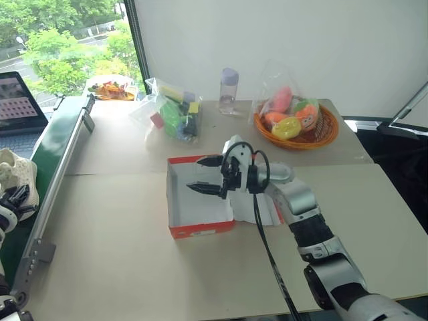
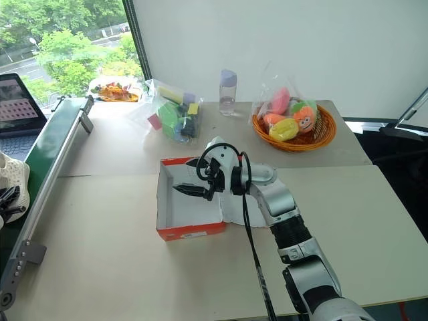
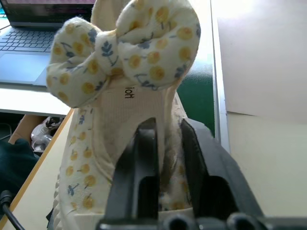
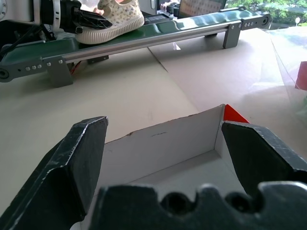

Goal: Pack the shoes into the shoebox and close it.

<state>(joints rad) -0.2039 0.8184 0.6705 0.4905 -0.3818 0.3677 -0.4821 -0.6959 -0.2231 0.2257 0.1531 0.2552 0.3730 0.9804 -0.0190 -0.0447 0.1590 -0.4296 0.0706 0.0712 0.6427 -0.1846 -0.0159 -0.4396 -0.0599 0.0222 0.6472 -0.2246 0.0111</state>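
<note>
Table (image 1: 120,267): we note broad bare board in front of and left of the box.
Conveyor (image 1: 57,157): green belt along the table's left edge.
Shoebox (image 1: 175,200): red-orange, open, white inside, near table centre.
Right gripper (image 1: 204,176): we hold it over the box, fingers spread, holding nothing.
Left gripper (image 3: 163,158): closing on the shoe.
Shoe (image 3: 115,115): cream, yellow-flowered, bowed, on the belt; its tag lettering is readable to us.
</note>
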